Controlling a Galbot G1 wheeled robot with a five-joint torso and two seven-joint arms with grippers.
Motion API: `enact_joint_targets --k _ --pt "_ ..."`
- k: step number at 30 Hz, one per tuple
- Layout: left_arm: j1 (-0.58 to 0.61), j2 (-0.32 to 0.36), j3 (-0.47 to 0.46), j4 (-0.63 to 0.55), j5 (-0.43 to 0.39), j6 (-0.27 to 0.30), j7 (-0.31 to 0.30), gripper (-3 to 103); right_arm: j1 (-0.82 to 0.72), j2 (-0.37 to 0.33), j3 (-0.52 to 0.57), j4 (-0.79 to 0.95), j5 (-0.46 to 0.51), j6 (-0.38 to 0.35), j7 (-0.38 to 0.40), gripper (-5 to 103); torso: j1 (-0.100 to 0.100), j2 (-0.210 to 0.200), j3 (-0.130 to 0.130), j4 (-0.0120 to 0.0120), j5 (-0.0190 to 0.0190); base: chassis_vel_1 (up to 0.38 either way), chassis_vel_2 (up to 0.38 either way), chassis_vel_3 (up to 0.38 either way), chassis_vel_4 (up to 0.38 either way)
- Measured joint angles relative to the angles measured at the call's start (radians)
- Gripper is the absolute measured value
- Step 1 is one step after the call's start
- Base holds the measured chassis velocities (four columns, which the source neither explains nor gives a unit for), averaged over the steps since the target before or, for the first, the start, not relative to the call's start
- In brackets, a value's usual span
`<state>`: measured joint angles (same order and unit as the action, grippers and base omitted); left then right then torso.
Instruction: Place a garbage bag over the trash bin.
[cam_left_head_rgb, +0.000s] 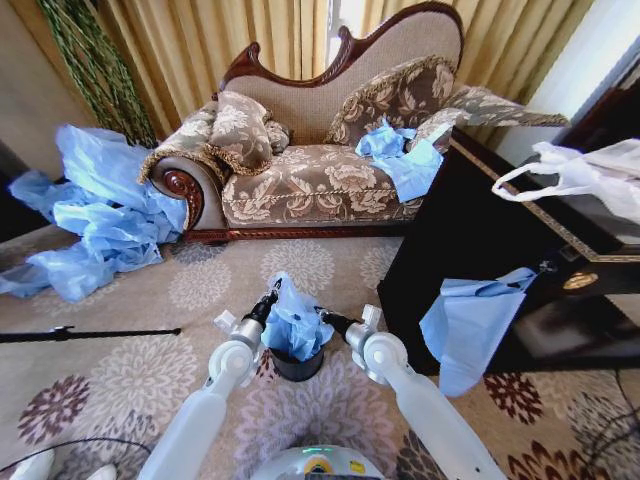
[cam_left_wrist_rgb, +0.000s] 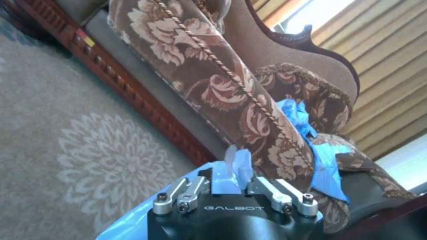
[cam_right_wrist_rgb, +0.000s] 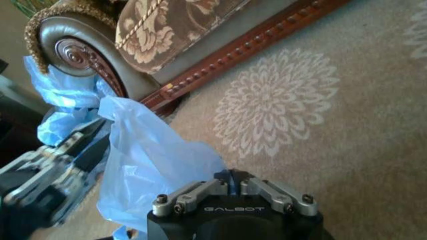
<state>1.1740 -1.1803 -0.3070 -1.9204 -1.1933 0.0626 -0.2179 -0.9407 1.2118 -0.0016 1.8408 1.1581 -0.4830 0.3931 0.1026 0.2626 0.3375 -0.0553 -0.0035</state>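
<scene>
Left hand (cam_left_head_rgb: 272, 298): fingers partly open and opening, at the left edge of the garbage bag (cam_left_head_rgb: 294, 322). Right hand (cam_left_head_rgb: 326, 316): fingers closed on the bag's right edge. Garbage bag: light blue, bunched upright between both hands, lower part inside the trash bin (cam_left_head_rgb: 298, 365). Trash bin: black, upright on the floral carpet (cam_left_head_rgb: 120, 380), between sofa (cam_left_head_rgb: 310, 180) and robot; dark cabinet (cam_left_head_rgb: 470, 240) near on the right, open carpet on the left.

light: daylight through curtains (cam_left_head_rgb: 250, 40), bright | glare: window blown out | edges: wide-angle bending | blur: soft wrist views
</scene>
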Motion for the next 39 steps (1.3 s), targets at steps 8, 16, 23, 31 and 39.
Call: enact_joint_targets --k 8,16,23,31,39 --pt "0.143 0.03 -0.034 -0.171 -0.005 0.031 -0.128 55 0.003 0.005 0.009 -0.008 -0.004 0.004 0.005 0 0.0 0.0 0.0 0.0002 0.0 0.0 0.0 0.0 0.0" --pt "0.222 0.003 0.036 -0.26 0.074 0.109 -0.194 88 0.014 0.016 -0.019 -0.007 -0.008 0.004 0.008 0 0.0 0.0 0.0 0.0003 0.0 0.0 0.0 0.0 0.0" --pt "0.107 -0.025 0.153 -0.179 0.083 0.143 -0.294 100 0.025 0.018 -0.043 -0.007 -0.011 0.006 0.011 0 0.0 0.0 0.0 -0.0001 0.0002 0.0 0.0 0.0 0.0" --pt "0.058 -0.048 0.211 -0.07 0.131 0.113 -0.341 100 0.018 0.018 -0.048 -0.013 -0.016 0.009 0.009 0 0.0 0.0 0.0 0.0002 0.0001 0.0 0.0 0.0 0.0" --pt "0.007 -0.069 0.23 -0.014 0.153 0.059 -0.335 87 0.02 0.019 -0.05 -0.026 -0.02 0.01 0.007 0 0.0 0.0 0.0 0.0 0.0001 0.0 0.0 0.0 0.0"
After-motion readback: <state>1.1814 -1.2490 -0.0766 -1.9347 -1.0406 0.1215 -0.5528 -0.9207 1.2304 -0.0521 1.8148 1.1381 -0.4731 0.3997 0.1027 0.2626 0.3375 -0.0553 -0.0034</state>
